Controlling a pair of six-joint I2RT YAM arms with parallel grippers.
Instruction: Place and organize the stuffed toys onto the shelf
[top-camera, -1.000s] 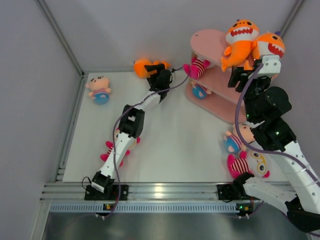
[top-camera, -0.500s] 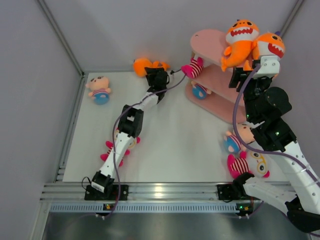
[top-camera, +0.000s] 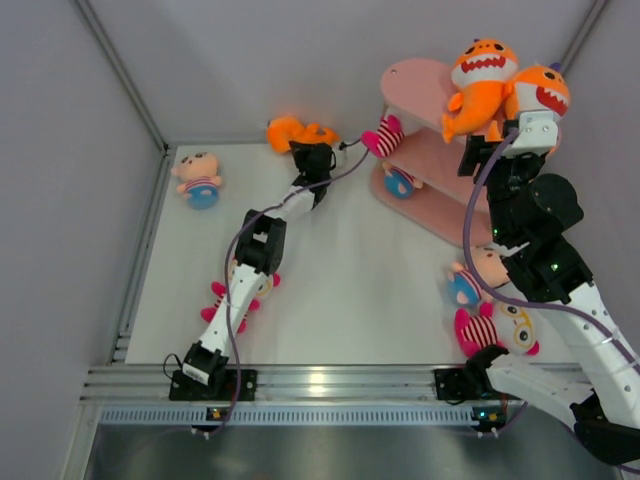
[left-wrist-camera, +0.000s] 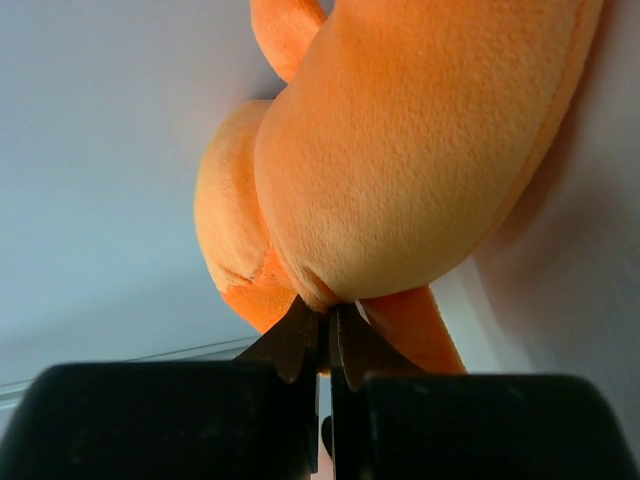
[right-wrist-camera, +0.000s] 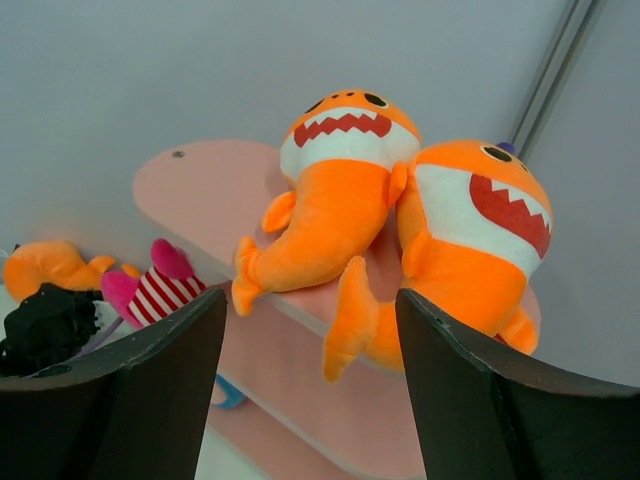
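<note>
An orange shark (top-camera: 288, 131) lies on the table against the back wall. My left gripper (top-camera: 306, 152) is shut on it, pinching a fold of its plush (left-wrist-camera: 400, 150) between the fingertips (left-wrist-camera: 325, 330). The pink shelf (top-camera: 415, 78) stands at the back right with two orange sharks (top-camera: 480, 80) (top-camera: 541, 92) on its top board. A striped doll (top-camera: 392, 135) lies on the middle tier and a blue doll (top-camera: 400, 182) on the lowest. My right gripper (right-wrist-camera: 308, 300) is open in front of the top board, just short of the sharks (right-wrist-camera: 330, 200), holding nothing.
A blue-bodied doll (top-camera: 199, 177) lies at the far left of the table. A striped doll (top-camera: 222, 300) lies partly under the left arm. Two more dolls (top-camera: 468, 280) (top-camera: 495, 328) lie beside the right arm's base. Grey walls close in the table.
My left gripper has gone from wide open to shut on the shark at the back wall, edging slightly downward. The right arm has hardly moved.
</note>
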